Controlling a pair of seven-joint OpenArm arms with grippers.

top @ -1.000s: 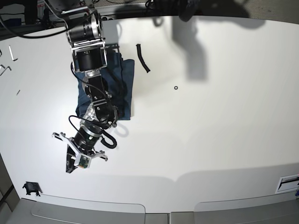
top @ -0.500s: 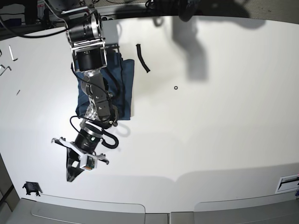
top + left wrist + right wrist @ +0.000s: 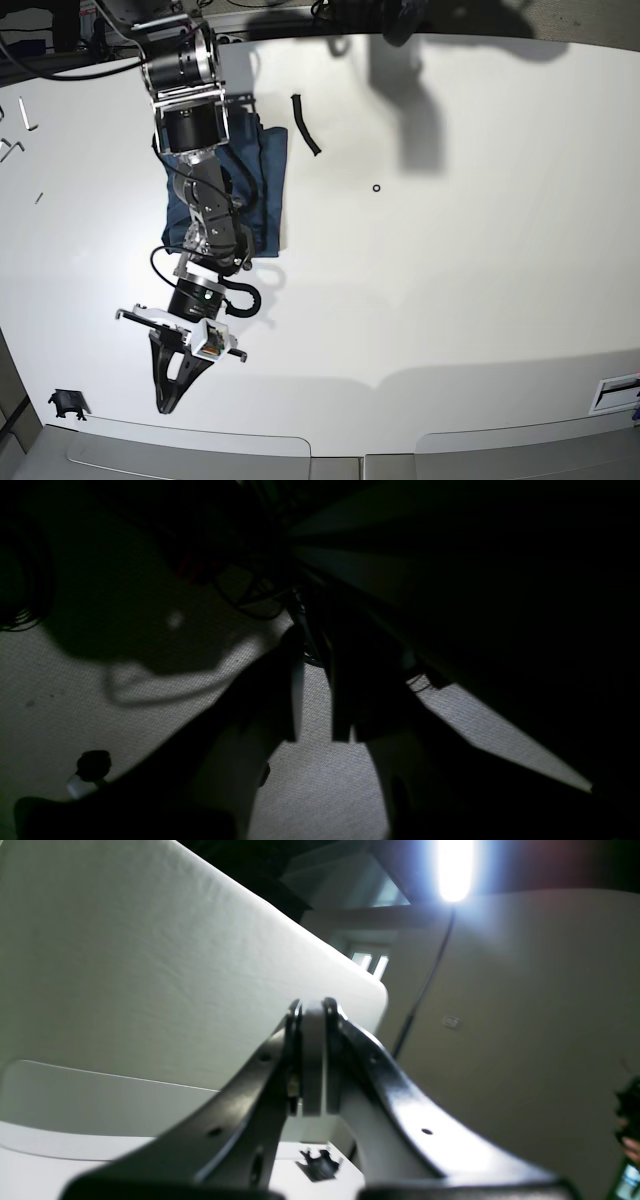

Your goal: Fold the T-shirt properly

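The T-shirt (image 3: pixel 268 185) is a dark navy folded bundle on the white table (image 3: pixel 450 280), at the back left and partly hidden under my right arm. My right gripper (image 3: pixel 168 388) hangs well in front of the cloth, near the table's front edge, pointing at that edge. In the right wrist view the right gripper (image 3: pixel 313 1012) is shut, pads pressed together with nothing between them. The left wrist view is very dark. There my left gripper (image 3: pixel 315 670) is away from the table, over a speckled floor, with a narrow gap between its fingers and nothing in it.
A short black strip (image 3: pixel 305 123) and a small black ring (image 3: pixel 376 187) lie right of the shirt. A black clip (image 3: pixel 66 402) sits at the front left corner. Metal brackets (image 3: pixel 12 148) lie at the left edge, and a label (image 3: pixel 615 392) at the front right.
My right arm's wrist has swung, turning the shut gripper from pointing front-left to pointing straight at the front edge, a little further right and forward. The shirt has not moved.
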